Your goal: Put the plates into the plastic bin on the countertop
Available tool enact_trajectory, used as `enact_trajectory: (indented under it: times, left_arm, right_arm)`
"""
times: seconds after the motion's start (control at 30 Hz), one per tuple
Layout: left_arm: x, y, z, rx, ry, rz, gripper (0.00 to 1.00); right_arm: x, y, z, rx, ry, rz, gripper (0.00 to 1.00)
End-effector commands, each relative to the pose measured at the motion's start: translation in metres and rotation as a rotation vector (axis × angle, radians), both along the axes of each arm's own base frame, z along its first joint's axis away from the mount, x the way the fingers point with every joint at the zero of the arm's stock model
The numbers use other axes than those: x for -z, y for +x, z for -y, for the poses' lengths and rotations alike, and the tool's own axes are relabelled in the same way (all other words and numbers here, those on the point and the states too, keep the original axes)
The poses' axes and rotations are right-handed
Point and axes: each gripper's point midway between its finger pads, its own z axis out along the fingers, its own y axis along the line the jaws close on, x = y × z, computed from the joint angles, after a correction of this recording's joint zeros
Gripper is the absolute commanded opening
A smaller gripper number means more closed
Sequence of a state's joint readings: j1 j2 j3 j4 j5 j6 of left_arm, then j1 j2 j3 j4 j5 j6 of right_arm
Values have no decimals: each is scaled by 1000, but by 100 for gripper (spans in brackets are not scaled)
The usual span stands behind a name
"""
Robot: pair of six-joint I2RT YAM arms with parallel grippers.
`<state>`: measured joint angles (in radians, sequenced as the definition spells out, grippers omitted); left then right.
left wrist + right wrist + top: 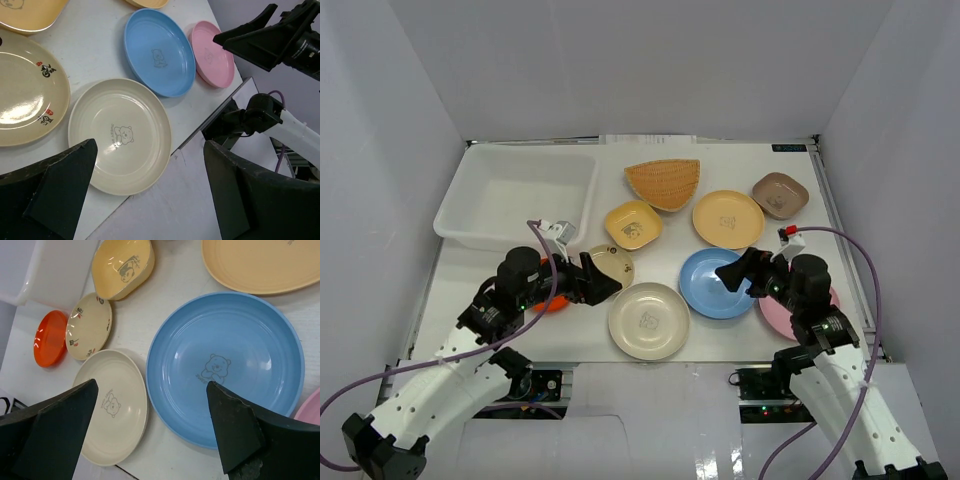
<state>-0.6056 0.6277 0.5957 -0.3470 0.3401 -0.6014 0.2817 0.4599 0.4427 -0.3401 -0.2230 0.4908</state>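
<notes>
**mo:** Above the blue plate (700,292), right pincer (734,278) hangs spread wide, nothing between its fingers.

**kit:** yep, left pincer (610,282) is the same, gaping and empty. It's left of the blue plate, over the far edge of the big cream plate (648,322).

**mo:** That cream plate sits just beside the blue plate. Pink plate (212,52) is just beside it on the other side, partly under the right arm.

**kit:** plastic bin (505,238) is well apart, off to the blue plate's far left and further back. Every plate I can see lies on the worktop (470,285).
</notes>
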Motion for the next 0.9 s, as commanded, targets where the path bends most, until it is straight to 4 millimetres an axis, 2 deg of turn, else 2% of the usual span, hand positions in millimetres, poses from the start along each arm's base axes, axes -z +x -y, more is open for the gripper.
enact_trajectory:
  times: [0.0,0.07,0.1,0.17,0.2,0.23,0.27,0.3,0.33,0.37,0.43,0.47,0.6,0.7,0.77,0.8,0.83,0.87]
  left_arm:
    - [-25,6,3,17,-1,76,98]
    - [-20,16,-2,-27,42,102,98]
    - [-26,19,-2,-30,46,117,98]
    - [-28,19,1,0,57,132,98]
    - [-30,20,2,5,53,150,98]
    - [-27,19,3,16,55,156,98]
    - [-29,17,1,22,53,183,98]
    - [-29,16,1,25,48,202,98]
    - [-23,14,0,31,53,203,98]
    - [-26,10,-1,47,47,230,98]
    - [-31,6,0,70,40,252,98]
    - [-34,3,1,84,30,263,98]
    - [-38,0,2,98,16,283,98]
    - [-36,1,4,107,21,270,98]
    - [-35,1,5,112,21,262,98]
    - [-34,3,5,106,25,259,98]
    - [-32,4,5,104,30,251,98]
    - [-31,4,5,104,33,247,98]
  right_arm:
    - [-22,23,-7,42,92,57,95]
    - [-23,35,-6,104,144,55,93]
    - [-19,41,-7,120,156,35,92]
    - [-31,55,-10,160,216,60,91]
    - [-24,62,-10,183,224,31,91]
    - [-23,67,-12,194,237,25,90]
    - [-30,74,-14,222,271,40,90]
    - [-21,82,-15,249,267,6,89]
    - [-20,89,-14,280,272,5,89]
    - [-24,95,-18,302,292,9,88]
    - [-16,113,-21,355,290,-25,87]
    - [-17,117,-30,350,309,-45,87]
    - [-15,159,-55,386,298,-68,87]
    - [-5,184,-60,442,302,-90,84]
    - [-8,198,-64,459,326,-83,82]
    - [5,205,-70,460,315,-114,80]
    - [-5,216,-78,459,342,-107,80]
    - [14,221,-85,461,319,-148,78]
